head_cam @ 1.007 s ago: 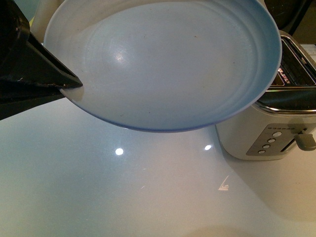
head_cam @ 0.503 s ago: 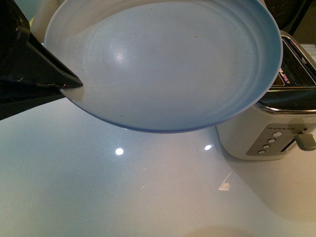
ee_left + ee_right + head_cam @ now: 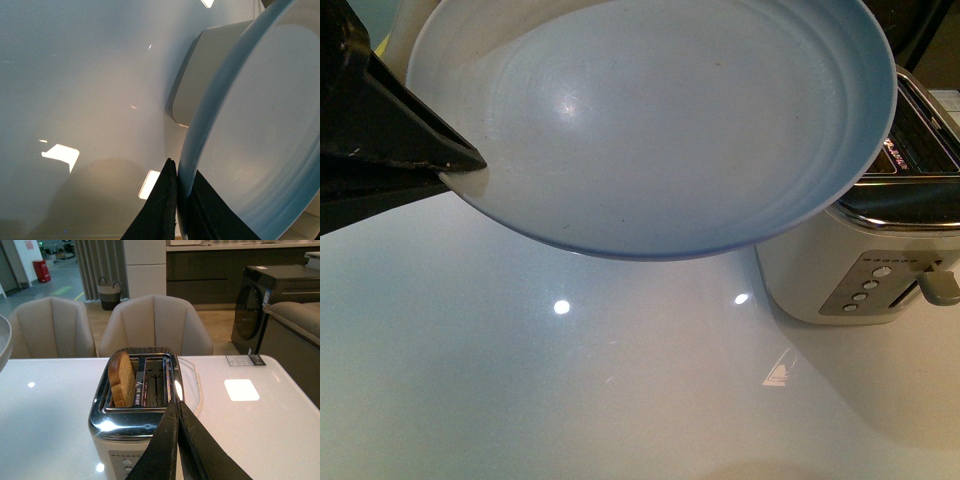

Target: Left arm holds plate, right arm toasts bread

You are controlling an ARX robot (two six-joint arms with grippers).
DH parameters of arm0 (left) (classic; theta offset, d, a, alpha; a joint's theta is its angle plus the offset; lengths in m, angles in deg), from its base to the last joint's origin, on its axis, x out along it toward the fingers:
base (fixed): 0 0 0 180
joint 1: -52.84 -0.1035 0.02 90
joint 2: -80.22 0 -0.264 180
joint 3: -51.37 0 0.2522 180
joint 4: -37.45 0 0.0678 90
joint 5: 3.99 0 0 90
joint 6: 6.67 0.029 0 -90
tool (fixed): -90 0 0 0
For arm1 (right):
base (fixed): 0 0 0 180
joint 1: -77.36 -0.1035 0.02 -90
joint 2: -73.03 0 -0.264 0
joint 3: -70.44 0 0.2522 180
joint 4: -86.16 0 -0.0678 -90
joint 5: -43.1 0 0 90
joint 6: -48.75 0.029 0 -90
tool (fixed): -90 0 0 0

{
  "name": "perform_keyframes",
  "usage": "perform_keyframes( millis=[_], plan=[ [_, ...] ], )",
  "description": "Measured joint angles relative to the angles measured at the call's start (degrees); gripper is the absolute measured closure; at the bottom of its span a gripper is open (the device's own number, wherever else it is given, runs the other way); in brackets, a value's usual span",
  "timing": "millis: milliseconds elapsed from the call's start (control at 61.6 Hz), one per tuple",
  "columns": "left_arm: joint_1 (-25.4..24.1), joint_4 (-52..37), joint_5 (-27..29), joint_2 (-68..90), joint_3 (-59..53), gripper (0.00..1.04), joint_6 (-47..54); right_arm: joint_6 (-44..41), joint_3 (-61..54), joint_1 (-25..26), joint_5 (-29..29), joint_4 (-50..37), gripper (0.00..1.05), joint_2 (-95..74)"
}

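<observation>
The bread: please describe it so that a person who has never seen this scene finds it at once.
On the white table stands a chrome-topped toaster. The bread is the brown slice standing upright in one slot; the other slot is empty.

Round shallow plate (image 3: 650, 130): pale blue-grey, faint concentric rings, deeper blue rim; boxy toaster (image 3: 800, 280): cream body, chrome top, grey button strip; rounded bread slice (image 3: 122, 385): golden-brown, darker crust; tabletop (image 3: 570, 400): pale blue-white; wedge-shaped left gripper (image 3: 468, 166): black.

The plate (image 3: 650, 130) is masking part of the toaster (image 3: 860, 270) at three o'clock; the bread (image 3: 123, 381) is sitting half sunk inside it.
</observation>
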Motion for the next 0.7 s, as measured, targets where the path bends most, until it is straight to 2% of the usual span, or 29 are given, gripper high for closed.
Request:
perform_keyframes(
  millis=[276, 341, 438, 698],
  plan=[
    [-4.83, -2.45, -3.17, 0.02, -2.62, 1.02, 1.99, 0.0, 0.0, 0.0, 0.0, 0.0, 0.48, 0.02],
    [-8.74, -4.28, -5.09, 0.52, -4.48, 1.02, 4.02, 0.0, 0.0, 0.0, 0.0, 0.0, 0.32, 0.02],
    [-17.27, -8.28, -9.9, 2.84, -7.93, 1.02, 9.9, 0.02, 0.0, 0.0, -0.02, 0.0, 0.09, 0.04],
    [-36.48, -19.39, -17.42, 13.86, -12.96, 1.02, 23.04, 0.0, 0.0, 0.0, -0.02, 0.0, 0.09, 0.07]
  ],
)
